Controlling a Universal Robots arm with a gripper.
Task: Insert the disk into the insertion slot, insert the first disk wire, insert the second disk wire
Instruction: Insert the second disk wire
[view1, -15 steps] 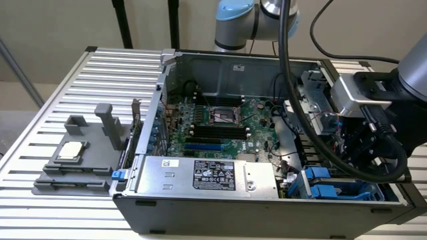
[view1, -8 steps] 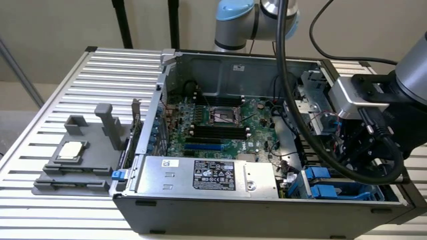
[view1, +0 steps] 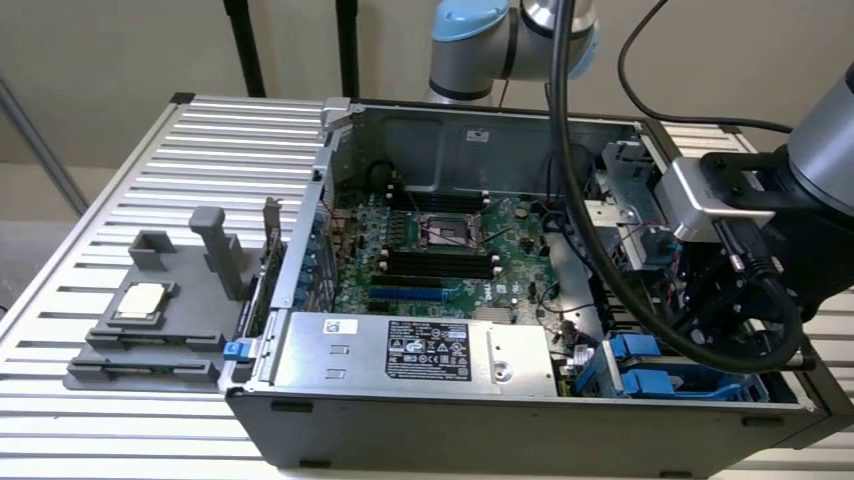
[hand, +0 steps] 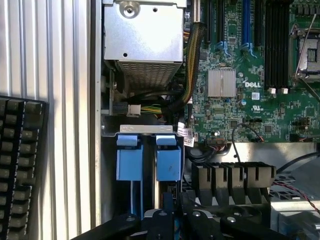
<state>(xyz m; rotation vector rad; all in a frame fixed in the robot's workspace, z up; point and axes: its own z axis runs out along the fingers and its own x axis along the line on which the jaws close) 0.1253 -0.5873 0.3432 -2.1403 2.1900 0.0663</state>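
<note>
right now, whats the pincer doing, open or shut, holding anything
pincer: shut, down in the case above the blue drive carriers; whether it grips anything cannot be told.

Legible markings, referenced to the motherboard:

- "DELL" in white letters printed on the motherboard itself, just beside the small silver heatsink. Wrist view.
- A white certification mark a little below the "DELL" lettering; its characters are too small to read.
- Power-supply box, beside the motherboard's edge in the exterior view: black-and-white label with dense print and symbols, none readable.
- Small white tag on the cables near the motherboard's edge: print visible, unreadable.
</note>
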